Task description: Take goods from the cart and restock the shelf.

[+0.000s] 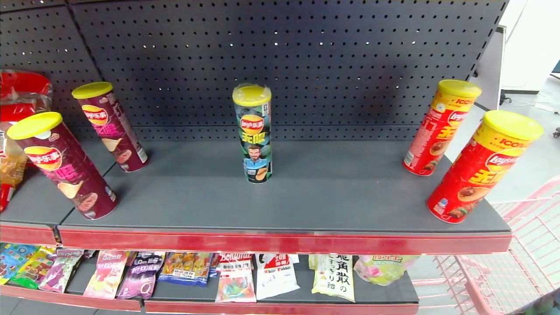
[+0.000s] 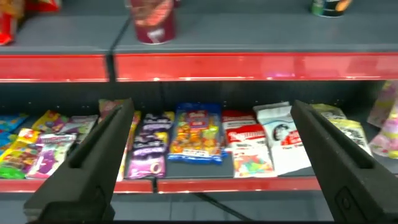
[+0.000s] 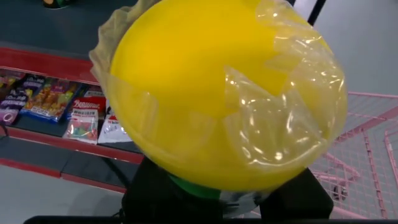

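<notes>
Shelf deck (image 1: 332, 197) has open bays flanking the centre can (image 1: 253, 131), back from its red front edge (image 1: 284, 242). Left gripper (image 2: 209, 109): jaws apart. Right gripper (image 3: 217, 202): clamped on a yellow-lidded can (image 3: 211, 87), near the cart (image 1: 525, 245).

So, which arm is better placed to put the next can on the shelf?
Right. The right claw holds a can with a yellow lid, near the pink cart. The left claw is open and empty, facing the lower shelf of snack bags.
</notes>
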{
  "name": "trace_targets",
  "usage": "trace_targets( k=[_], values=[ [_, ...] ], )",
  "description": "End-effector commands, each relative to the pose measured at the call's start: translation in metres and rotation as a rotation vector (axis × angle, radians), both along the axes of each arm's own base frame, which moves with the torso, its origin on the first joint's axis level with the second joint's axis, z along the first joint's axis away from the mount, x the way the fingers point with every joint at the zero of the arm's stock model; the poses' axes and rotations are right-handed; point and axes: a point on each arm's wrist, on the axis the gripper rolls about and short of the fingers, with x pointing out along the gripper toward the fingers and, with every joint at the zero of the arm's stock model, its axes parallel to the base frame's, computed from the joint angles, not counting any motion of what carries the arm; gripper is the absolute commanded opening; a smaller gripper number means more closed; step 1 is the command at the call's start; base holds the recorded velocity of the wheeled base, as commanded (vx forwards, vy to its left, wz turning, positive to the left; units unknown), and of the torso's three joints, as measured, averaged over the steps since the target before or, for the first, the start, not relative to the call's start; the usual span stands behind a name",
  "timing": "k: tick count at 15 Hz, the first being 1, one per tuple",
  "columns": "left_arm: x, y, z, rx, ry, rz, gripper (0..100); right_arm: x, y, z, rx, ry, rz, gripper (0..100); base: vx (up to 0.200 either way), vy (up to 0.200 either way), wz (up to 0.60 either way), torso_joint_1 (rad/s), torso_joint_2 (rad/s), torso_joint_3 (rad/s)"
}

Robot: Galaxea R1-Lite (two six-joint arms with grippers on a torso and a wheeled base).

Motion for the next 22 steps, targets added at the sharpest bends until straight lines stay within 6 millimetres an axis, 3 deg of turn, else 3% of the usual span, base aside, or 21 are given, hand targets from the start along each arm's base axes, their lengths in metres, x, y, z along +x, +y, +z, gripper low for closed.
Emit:
trace_targets(
  k=[1, 4, 6, 9, 12, 22],
  values=[
    [0.0, 0.0, 0.0, 0.0, 0.001, 0.0, 100, 0.0, 0.0, 0.002, -0.001, -0.002, 0.001, 0, 0.0, 0.2, 0.0, 0.002, 0.0, 0.007],
    [0.0, 0.0, 0.0, 0.001, 0.001, 0.0, 100, 0.001, 0.0, 0.007, 0.001, -0.009, 0.014, 0, 0.0, 0.133, 0.0, -0.002, 0.0, 0.003],
    [0.0, 0.0, 0.0, 0.004, 0.001, 0.0, 100, 0.006, 0.003, 0.025, 0.018, -0.016, 0.146, 0, 0.0, 0.0, 0.0, 0.0, 0.0, 0.0],
    [0.0, 0.0, 0.0, 0.004, 0.001, 0.0, 100, 0.021, 0.005, 0.042, 0.017, 0.015, 0.186, 0, 0.2, 0.0, 0.0, 0.001, 0.0, 0.002],
    [0.0, 0.0, 0.0, 0.004, 0.001, 0.0, 100, 0.027, 0.007, 0.039, 0.016, 0.049, 0.247, 0, 0.2, 0.0, 0.0, -0.002, 0.0, 0.004],
    [0.002, 0.0, 0.001, 0.006, 0.027, -0.005, 100, 0.044, 0.013, 0.045, 0.011, 0.093, 0.339, 0, 0.0, 0.0, 0.0, 0.0, 0.0, 0.0]
  ],
)
